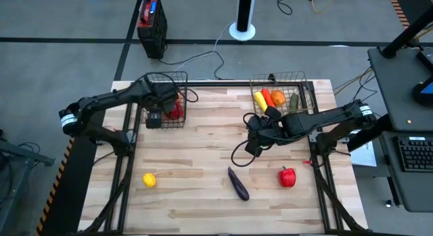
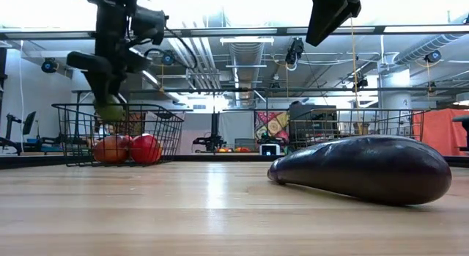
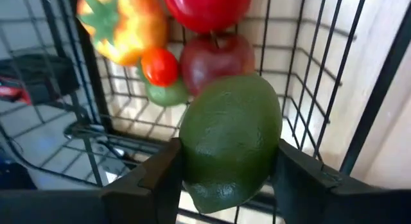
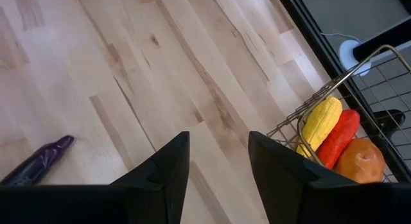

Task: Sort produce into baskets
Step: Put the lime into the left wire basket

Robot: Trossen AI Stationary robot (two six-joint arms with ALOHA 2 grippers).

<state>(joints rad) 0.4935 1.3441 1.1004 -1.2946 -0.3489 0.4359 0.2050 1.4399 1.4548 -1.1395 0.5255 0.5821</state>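
Produce split between two dark wire-mesh baskets and the bare wooden tabletop (image 1: 203,148). Left-hand wire-mesh basket (image 1: 177,79) at the far left of the table, holding glossy red apples (image 2: 145,148), a small red tomato-like piece (image 3: 159,66), a yellow-orange pepper with a green stem (image 3: 122,25) and a small green piece underneath, too hidden to identify. Left gripper (image 3: 228,176) poised over this basket, jaws closed on a rounded green fruit (image 3: 230,139), possibly a lime or avocado; fruit pinched on both sides by the dark fingers (image 3: 160,179), raised above the apples and not touching them. Same fruit seen hanging at rim height of the basket in the low view (image 2: 110,109).

Right-hand wire-mesh basket (image 1: 304,80) at the far right of the table, containing a yellow corn cob (image 4: 321,124), a long red chilli (image 4: 339,139) and an orange round fruit (image 4: 359,161), lying side by side.

Right gripper (image 4: 217,161) over bare wood just in front of that basket, jaws parted a little, nothing between them.

Loose on the table: a yellow lemon (image 1: 149,180) near the front left, a dark purple eggplant (image 1: 237,184) near the front middle, a red bell pepper (image 1: 287,176) near the front right, all well apart.
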